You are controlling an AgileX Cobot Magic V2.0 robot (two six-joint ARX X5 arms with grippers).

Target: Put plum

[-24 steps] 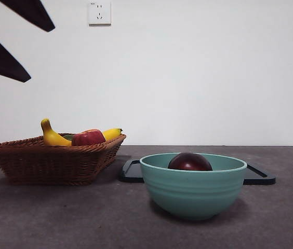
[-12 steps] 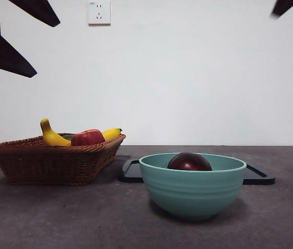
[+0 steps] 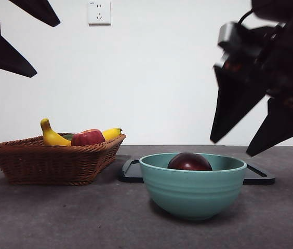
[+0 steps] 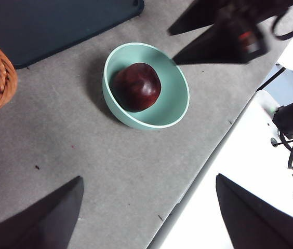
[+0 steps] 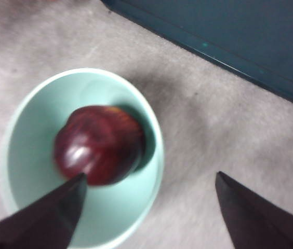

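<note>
Plum (image 3: 189,162) sits inside the pale green bowl (image 3: 192,187), low against its inner wall, dark maroon and glossy; the left wrist view shows it (image 4: 137,86) resting off-centre in the bowl (image 4: 175,106), and the right wrist view shows it (image 5: 98,144) blurred but alone there, touching nothing except the bowl (image 5: 27,155).

Right gripper (image 3: 261,137) hangs above and to the right of the bowl in the front view, its two black jaws pointing down and spread wide apart, tips just above rim height and clear of the fruit. In its own wrist view the gripper (image 5: 149,179) straddles the bowl's edge with nothing between the jaws.

Left gripper (image 3: 29,49) waits high at the upper left corner of the front view, jaws also spread wide and empty; its wrist camera looks down on the table from well above (image 4: 149,179).

Behind the bowl lies a dark flat tray (image 3: 132,172). To the left stands a wicker basket (image 3: 53,161) holding a banana (image 3: 50,136) and a red apple (image 3: 88,137). All rest on the grey table (image 3: 84,218).
</note>
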